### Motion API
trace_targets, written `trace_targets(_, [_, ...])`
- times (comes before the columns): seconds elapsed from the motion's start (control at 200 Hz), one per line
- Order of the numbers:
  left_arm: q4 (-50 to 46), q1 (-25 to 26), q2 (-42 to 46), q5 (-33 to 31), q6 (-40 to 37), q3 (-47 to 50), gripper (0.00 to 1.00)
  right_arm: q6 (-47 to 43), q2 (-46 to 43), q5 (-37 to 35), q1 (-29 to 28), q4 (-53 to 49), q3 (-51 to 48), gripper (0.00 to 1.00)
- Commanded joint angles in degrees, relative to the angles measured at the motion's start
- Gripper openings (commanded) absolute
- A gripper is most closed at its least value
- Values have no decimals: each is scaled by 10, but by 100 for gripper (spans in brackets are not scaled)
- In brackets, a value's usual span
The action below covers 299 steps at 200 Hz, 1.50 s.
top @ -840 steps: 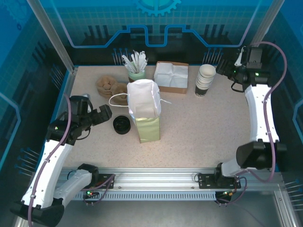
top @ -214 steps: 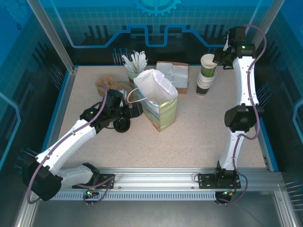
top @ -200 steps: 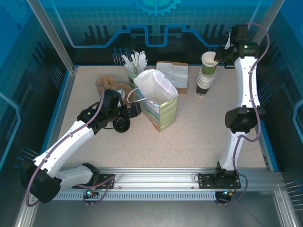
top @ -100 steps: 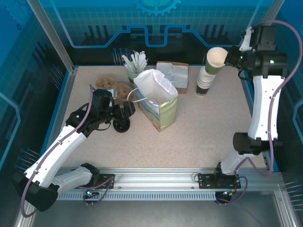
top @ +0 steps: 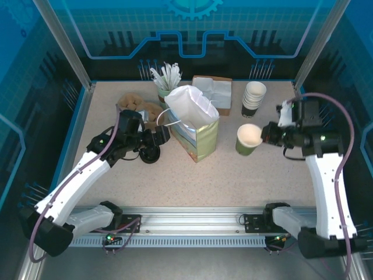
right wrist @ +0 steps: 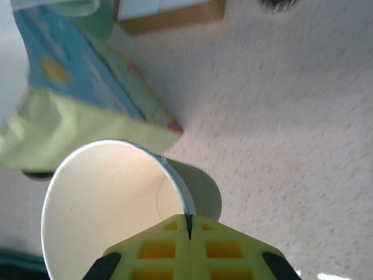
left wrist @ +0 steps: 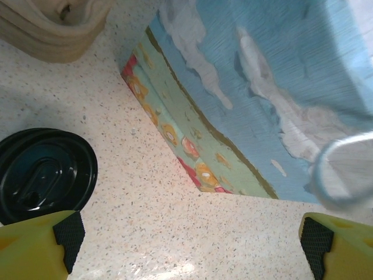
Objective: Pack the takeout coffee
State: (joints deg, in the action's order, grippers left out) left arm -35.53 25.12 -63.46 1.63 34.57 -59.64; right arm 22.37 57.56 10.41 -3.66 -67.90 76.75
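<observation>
The right gripper (top: pixel 264 135) has its fingers pressed together on the rim of a lidless paper cup (top: pixel 249 139), one inside the wall and one outside. The cup hangs over bare table (top: pixel 262 175), between the stack of cups (top: pixel 253 99) and the bag (top: pixel 198 131). This cup is the coffee to be packed, and it has no lid on it yet. The likely step is to set it down so it can be capped. To do that well, bring the cup level and lower it until its base is flat on open table. Release only then, because a pinch on one side of a thin rim lets the cup swing or buckle. The black lid (top: pixel 150 154) lies flat on the far side of the bag, just beside the left gripper (top: pixel 158 135), whose jaws are spread wide and hold nothing. Either the cup or the lid will therefore have to go around the bag. The bag stands open at the top with white paper lining its mouth, and its looped handle (top: pixel 165 118) hangs out toward the left arm, where it could snag a finger. At the back stand a cardboard box (top: pixel 213 93), a cup of stirrers (top: pixel 168 81) and a brown moulded cup carrier, all well away from the spot where the cup should land.
</observation>
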Motion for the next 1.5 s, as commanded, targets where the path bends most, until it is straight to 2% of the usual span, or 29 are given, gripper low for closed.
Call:
trace_targets(0.0, [60,7,-39,28,22,24,93,48,-66,10,-69,94,-117,0])
trace_targets(0.24, [172,56,-133,16,57,34,87,137,-126,-70,-210,224,-288,0])
trace_targets(0.47, [240,104,-218,9,84,5,84,173,-105,-146,-317,291,-323,0])
trace_targets(0.63, [284,122,-257,7,102,-4,83,186,-94,-165,-348,333,-340,0])
trace_targets(0.885, [303,128,-324,20,102,-62,82,212,-68,-186,-375,385,-373,0])
trace_targets(1.146, [273,130,-301,13,104,-58,83,240,-30,-218,-408,427,-388,0])
trace_targets(1.491, [114,109,-139,-24,75,-17,88,275,26,-238,-433,485,-393,0])
